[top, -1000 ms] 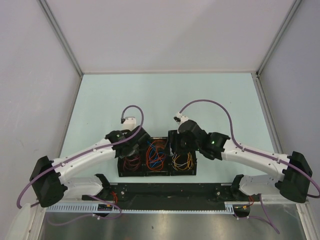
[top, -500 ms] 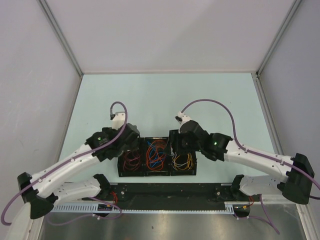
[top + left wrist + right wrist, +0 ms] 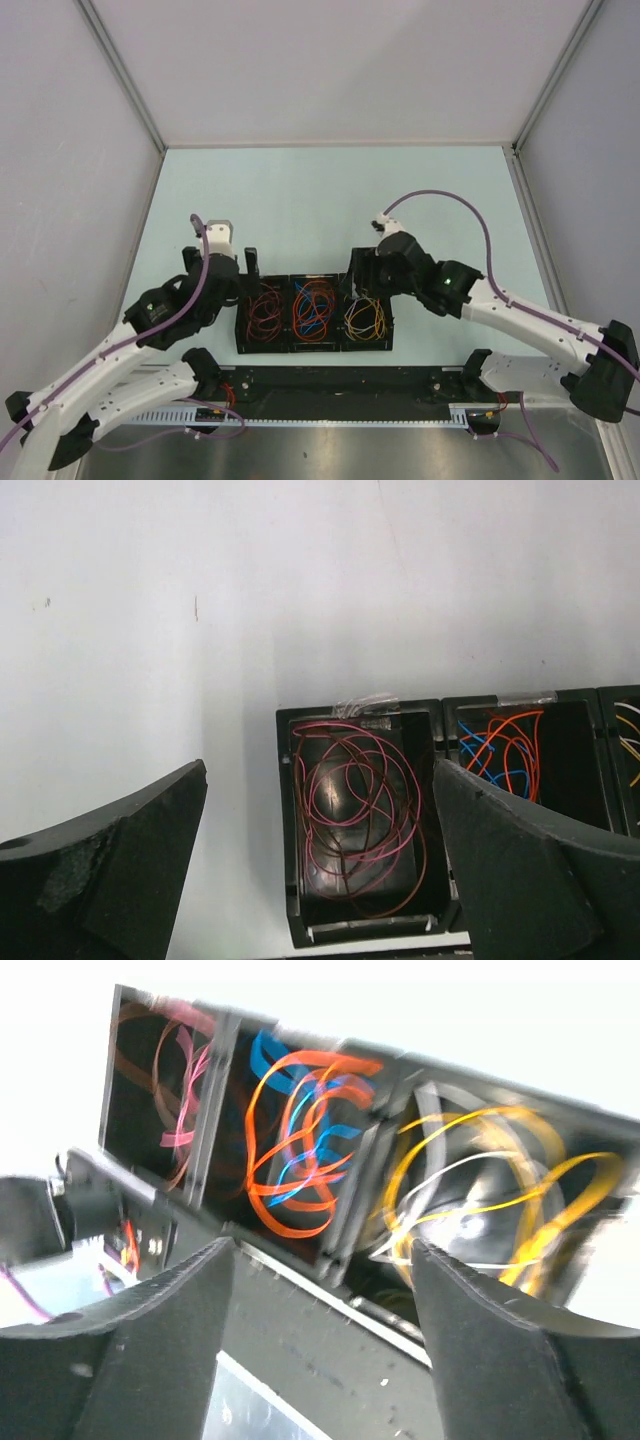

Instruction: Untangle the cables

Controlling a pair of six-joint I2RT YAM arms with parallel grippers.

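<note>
The cables lie sorted in a black three-compartment bin [image 3: 312,347]. Pink and brown loops [image 3: 265,310] [image 3: 355,800] fill the left compartment. Orange and blue loops [image 3: 313,308] [image 3: 300,1150] sit in the middle one, yellow and white loops [image 3: 365,318] [image 3: 490,1190] in the right one. My left gripper [image 3: 219,257] [image 3: 320,770] is open, just left of the bin's back corner, holding nothing. My right gripper [image 3: 362,276] [image 3: 322,1248] hangs open above the right compartment's back edge, also with nothing in it; its wrist view is motion-blurred.
A black rail [image 3: 340,380] and a white toothed strip [image 3: 300,422] run along the near edge between the arm bases. Pale walls with metal posts [image 3: 120,75] enclose the table on three sides. Lilac arm cables [image 3: 440,205] arch over both wrists.
My left gripper has drawn back out of the left compartment toward the left and opened wide. My right gripper has opened wider and shifted slightly right, still above the right compartment.
</note>
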